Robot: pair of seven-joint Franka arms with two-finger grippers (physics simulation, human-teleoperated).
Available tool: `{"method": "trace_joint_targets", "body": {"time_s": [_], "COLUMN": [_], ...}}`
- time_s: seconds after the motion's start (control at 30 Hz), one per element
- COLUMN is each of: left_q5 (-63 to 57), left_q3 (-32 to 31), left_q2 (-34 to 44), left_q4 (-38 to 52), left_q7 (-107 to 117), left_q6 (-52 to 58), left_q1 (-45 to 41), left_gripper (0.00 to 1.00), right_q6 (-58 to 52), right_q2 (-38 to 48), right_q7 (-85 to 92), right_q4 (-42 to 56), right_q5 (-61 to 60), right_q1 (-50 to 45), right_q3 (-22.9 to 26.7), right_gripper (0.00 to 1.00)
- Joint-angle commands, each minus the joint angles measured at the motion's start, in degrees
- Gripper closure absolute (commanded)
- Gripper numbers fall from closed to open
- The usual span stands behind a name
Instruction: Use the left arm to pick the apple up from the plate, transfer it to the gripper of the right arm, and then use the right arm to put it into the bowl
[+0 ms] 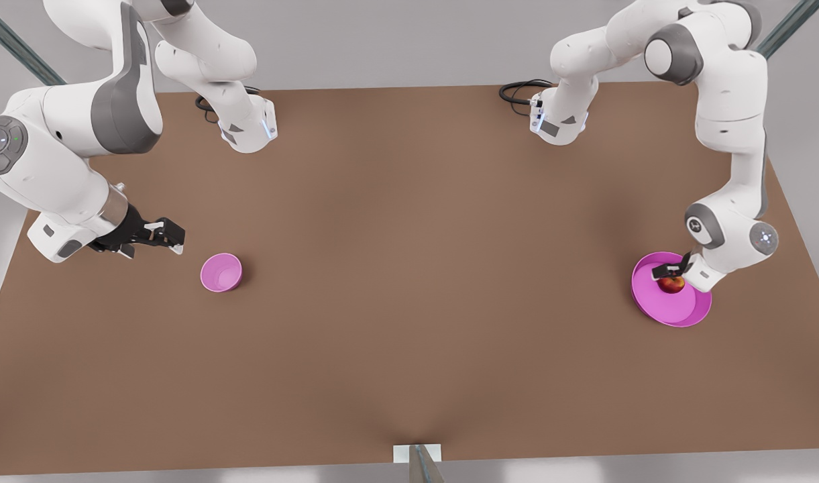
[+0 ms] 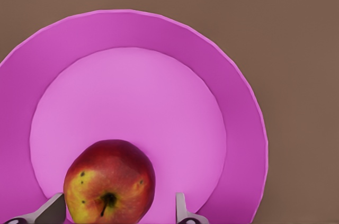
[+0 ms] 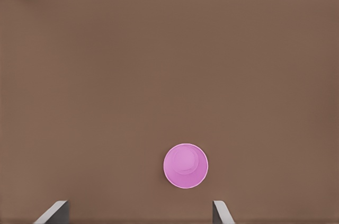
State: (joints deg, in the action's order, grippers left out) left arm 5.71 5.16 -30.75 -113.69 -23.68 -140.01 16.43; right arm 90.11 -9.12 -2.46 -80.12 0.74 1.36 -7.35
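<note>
- Front view: a brown tabletop [image 1: 409, 282] carries two white arms. The left end effector [image 1: 672, 271], on the front view's right, reaches down over the wide pink plate [image 1: 677, 314], its dark fingers set about the red apple [image 1: 671, 284] that sits in the plate's upper part.
- Front view: on the front view's left, the right end effector [image 1: 171, 238] hangs just beside the small pink bowl [image 1: 221, 272], apart from it, its black fingers pointing toward the bowl. This arm waits. The bowl stands upright, well apart from the plate at the other side of the tabletop.
- Left wrist view: the apple [image 2: 109, 180] rests on the plate's [image 2: 233, 91] flat centre, near the inner edge of the rim, yellow patch and dark stem dimple facing the camera. Two grey fingertips [image 2: 183, 211] stand spread, one at each side of the apple; the one on the yellow side is just beside the fruit, the other stands apart from it. The left end effector [image 2: 117, 211] is open and not gripping.
- Right wrist view: the bowl [image 3: 185, 165] stands on bare brown tabletop [image 3: 169, 65]. Two grey fingertips [image 3: 53, 212] sit wide apart, so the right end effector [image 3: 139, 212] is open and holds nothing.
</note>
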Motion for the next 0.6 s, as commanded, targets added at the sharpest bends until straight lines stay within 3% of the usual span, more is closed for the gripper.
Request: {"method": "trace_joint_targets", "body": {"time_s": [0.0, 0.2, 0.4, 0.57], "left_q5": [0.0, 0.1, 0.0, 0.0], "left_q3": [0.0, 0.0, -0.1, -0.1], "left_q2": [-0.5, -1.7, -1.9, -1.9], "left_q4": [0.0, 0.0, 0.0, 0.1], "left_q7": [-6.1, -6.0, -6.0, -5.7], "left_q6": [-2.2, -3.4, -3.6, -3.7], "left_q1": [0.0, 0.0, -0.2, -0.4], "left_gripper": [0.00, 0.01, 0.16, 0.15], "right_q6": [0.0, 0.0, 0.0, 0.0], "right_q2": [0.1, 0.1, 0.1, 0.1], "right_q7": [0.1, 0.1, 0.2, 0.2], "right_q4": [0.0, 0.0, 0.0, 0.0], "right_q5": [0.0, 0.0, -0.1, -0.1], "right_q1": [0.0, 0.1, 0.1, 0.1], "right_q3": [0.0, 0.1, 0.1, 0.1], "right_gripper": [0.00, 0.00, 0.00, 0.00]}}
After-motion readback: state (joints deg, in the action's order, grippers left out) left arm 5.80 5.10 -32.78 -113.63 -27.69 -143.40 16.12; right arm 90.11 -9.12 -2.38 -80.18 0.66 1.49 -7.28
